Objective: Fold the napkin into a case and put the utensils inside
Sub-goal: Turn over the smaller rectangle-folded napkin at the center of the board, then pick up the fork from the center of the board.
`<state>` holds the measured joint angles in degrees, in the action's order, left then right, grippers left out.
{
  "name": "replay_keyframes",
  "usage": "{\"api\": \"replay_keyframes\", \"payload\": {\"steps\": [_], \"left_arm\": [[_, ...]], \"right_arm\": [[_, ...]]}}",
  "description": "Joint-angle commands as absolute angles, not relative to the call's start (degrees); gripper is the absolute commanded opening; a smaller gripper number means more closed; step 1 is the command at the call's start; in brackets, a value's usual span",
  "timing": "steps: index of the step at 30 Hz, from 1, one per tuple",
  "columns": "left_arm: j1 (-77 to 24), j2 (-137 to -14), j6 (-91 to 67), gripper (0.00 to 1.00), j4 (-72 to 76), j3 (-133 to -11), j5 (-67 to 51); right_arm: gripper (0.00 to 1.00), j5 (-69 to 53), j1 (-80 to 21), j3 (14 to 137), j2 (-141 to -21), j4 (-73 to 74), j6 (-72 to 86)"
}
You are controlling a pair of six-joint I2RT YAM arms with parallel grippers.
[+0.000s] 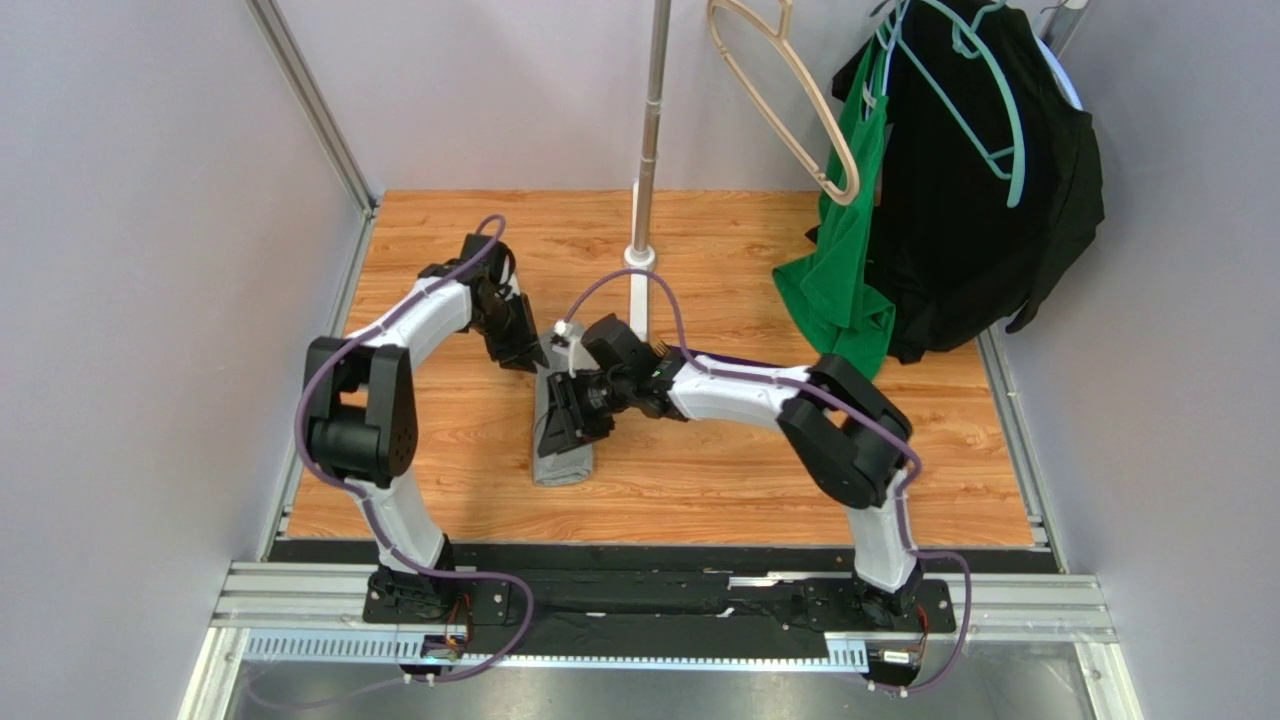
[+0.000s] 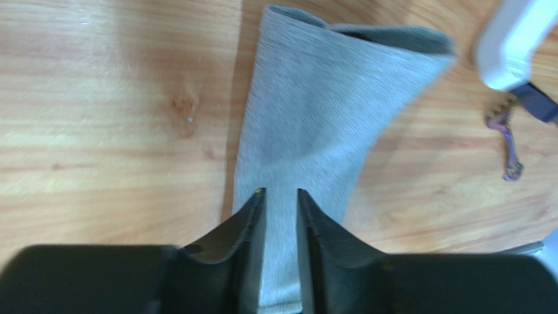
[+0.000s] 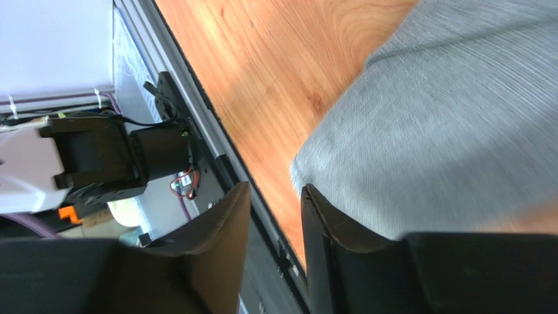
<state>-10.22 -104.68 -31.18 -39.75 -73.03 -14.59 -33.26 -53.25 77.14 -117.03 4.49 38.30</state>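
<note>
The napkin lies folded as the case (image 1: 564, 450), a narrow grey strip at the table's middle. In the left wrist view the case (image 2: 321, 124) runs away from me, its far end gaping open. My left gripper (image 2: 280, 196) hovers over the strip's far end, jaws a little apart with flat cloth showing between them. My right gripper (image 3: 275, 196) is open and empty, its fingers above the cloth. In the top view my left gripper (image 1: 522, 353) is at the strip's far end and my right gripper (image 1: 576, 413) is over its middle. A purplish utensil shows on the wood.
A metal stand pole (image 1: 646, 150) rises behind the strip. A green garment (image 1: 842, 270) and a black garment (image 1: 977, 195) hang at the back right. A small purplish twisted utensil (image 2: 507, 147) lies on the wood. The black rail (image 3: 216, 157) borders the table.
</note>
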Motion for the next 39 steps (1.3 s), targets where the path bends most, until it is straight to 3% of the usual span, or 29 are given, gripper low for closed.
{"api": "replay_keyframes", "payload": {"steps": [1, 7, 11, 18, 25, 34, 38, 39], "left_arm": [[-10.11, -93.44, -28.56, 0.37, -42.27, -75.41, -17.83], [-11.07, -83.95, -30.84, 0.39, -40.62, -66.57, -24.25], [-17.72, -75.44, -34.0, 0.4, -36.14, -59.51, -25.58], [-29.34, -65.05, -41.92, 0.43, -27.34, -49.67, -26.98], [-31.2, -60.04, -41.22, 0.43, -28.65, -47.73, -29.71], [-31.2, -57.22, -40.78, 0.42, -32.16, -49.74, -29.45], [-30.33, -55.64, -41.57, 0.46, -38.74, -52.99, -23.13], [-29.45, -55.03, -41.83, 0.48, -39.8, -53.35, -21.98]], "right_arm": [[0.54, -29.19, -49.32, 75.59, -103.64, 13.25, 31.05], [0.63, -19.61, -38.16, 74.19, -96.69, 29.78, 19.08], [0.65, -12.94, -30.25, 73.57, -97.12, 35.59, 12.06], [0.64, -7.38, -29.09, 75.76, -105.9, 34.91, -3.68], [0.59, -5.89, -29.0, 74.62, -110.91, 30.85, -8.69], [0.38, 0.0, -32.78, 76.99, -118.03, 36.56, -13.88], [0.15, 0.8, -33.05, 78.93, -118.75, 37.62, -15.81], [0.05, -1.91, -33.13, 78.14, -117.96, 36.92, -16.52]]}}
